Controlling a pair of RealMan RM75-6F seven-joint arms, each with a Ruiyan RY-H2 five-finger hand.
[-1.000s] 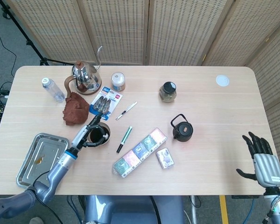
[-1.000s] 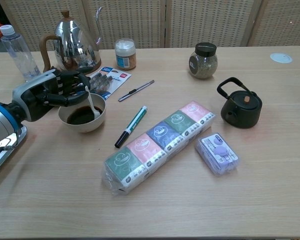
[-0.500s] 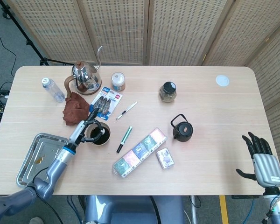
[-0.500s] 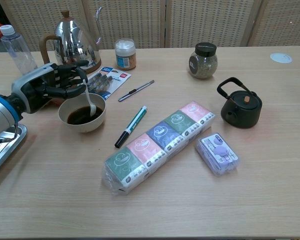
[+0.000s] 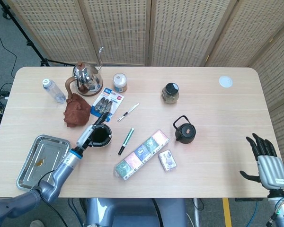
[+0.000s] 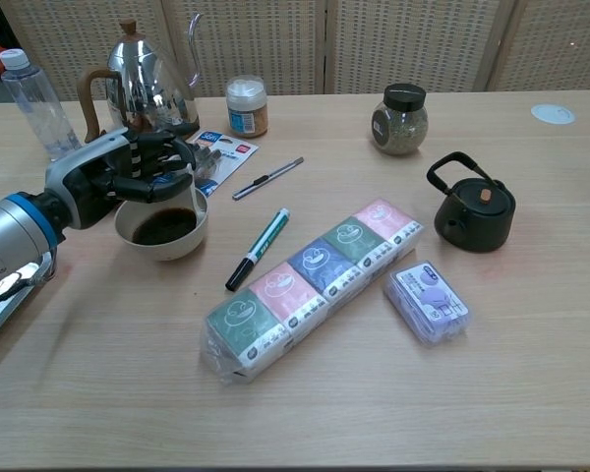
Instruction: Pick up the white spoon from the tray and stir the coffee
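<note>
The white spoon (image 6: 193, 193) stands nearly upright at the far right rim of the bowl of coffee (image 6: 163, 227), its lower end in the dark liquid; it looks light, stiff and smooth, so I judge a pinch high on the handle suits it, held gently because the thin handle could twist or slip. The left hand (image 6: 128, 172) hovers over the bowl with its fingers (image 6: 167, 157) curled round the handle top. The right hand (image 5: 265, 163), far off at the near right table edge, has fingers spread and holds nothing.
</note>
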